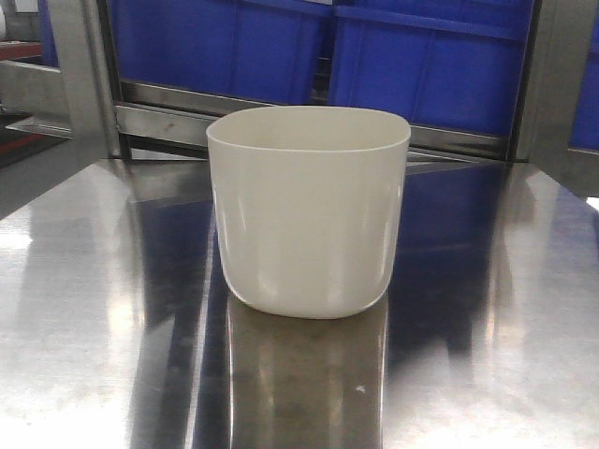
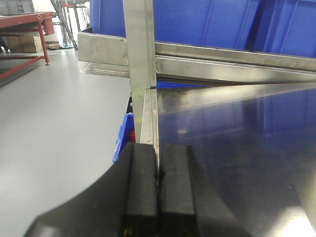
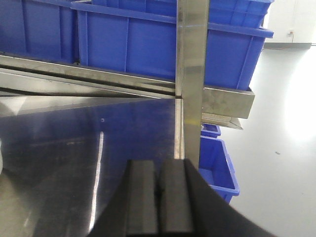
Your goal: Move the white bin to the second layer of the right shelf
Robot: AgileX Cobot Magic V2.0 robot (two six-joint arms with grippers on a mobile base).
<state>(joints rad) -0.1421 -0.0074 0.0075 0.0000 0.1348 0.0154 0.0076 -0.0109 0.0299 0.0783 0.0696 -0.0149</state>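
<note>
We see the white bin (image 1: 307, 210) as smooth, glossy cream plastic. The shelf deck (image 1: 94, 327) is brushed sheet steel, shiny enough to mirror colours. The blue crates (image 1: 225, 47) look like duller moulded plastic. The left gripper (image 2: 158, 160) and right gripper (image 3: 159, 173) have matt black fingers.

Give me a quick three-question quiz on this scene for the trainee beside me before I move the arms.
1. True or false: the cream-white glossy plastic bin stands upright on the flat sheet-steel surface.
2. In the front view, what sits on the rack right behind the bin? A) blue plastic crates B) red buckets C) green bottles
3. Fill the gap: the left gripper and the right gripper each have their jaws ____, holding nothing.

Key: 1 true; 2 A; 3 shut.
</note>
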